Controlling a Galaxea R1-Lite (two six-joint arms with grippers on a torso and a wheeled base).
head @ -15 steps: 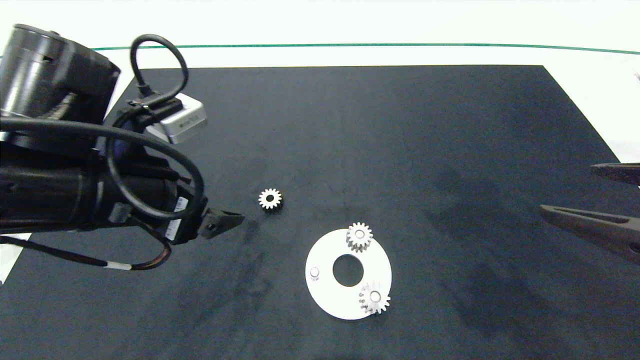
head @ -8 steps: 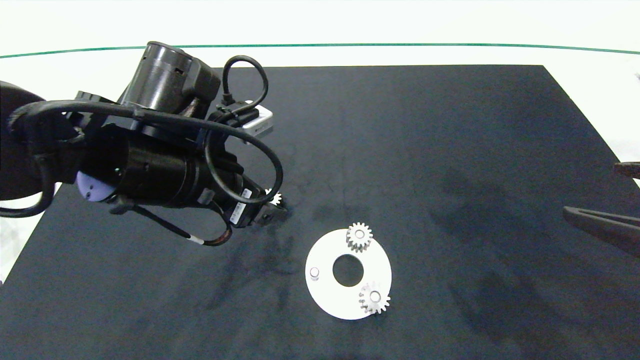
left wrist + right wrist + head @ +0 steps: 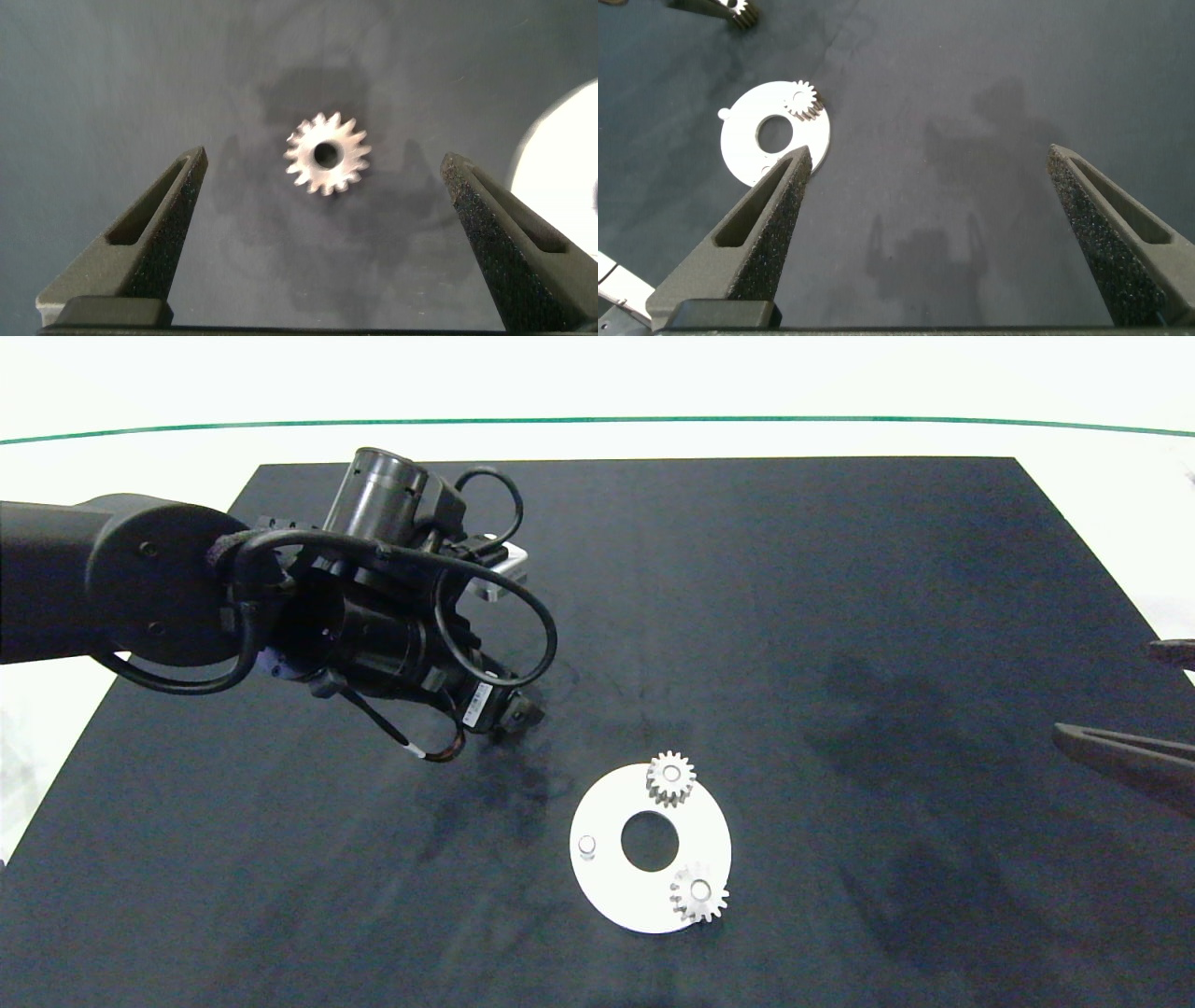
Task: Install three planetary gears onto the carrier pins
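Flat on the black mat lies a loose planetary gear point(image 3: 327, 154), between the open fingers of my left gripper point(image 3: 325, 159), which touch nothing. In the head view my left gripper point(image 3: 518, 714) hides this gear. The white disc point(image 3: 616, 887) carries two more gears, one at its far side point(image 3: 670, 777) and one at its near right point(image 3: 698, 892), each seated on a carrier pin. A third carrier pin point(image 3: 586, 845) stands bare at the disc's left. My right gripper point(image 3: 929, 154) hangs open and empty at the mat's right edge point(image 3: 1120, 751).
A black mat point(image 3: 840, 616) covers the white table. A green line point(image 3: 653, 420) runs along the far side. The right wrist view also shows the disc point(image 3: 743, 149) with a gear point(image 3: 803, 101) on it.
My left arm has swung right and away from me, and is still moving over the loose gear, which it now hides in the head view. My right gripper drew back slightly toward the right edge.
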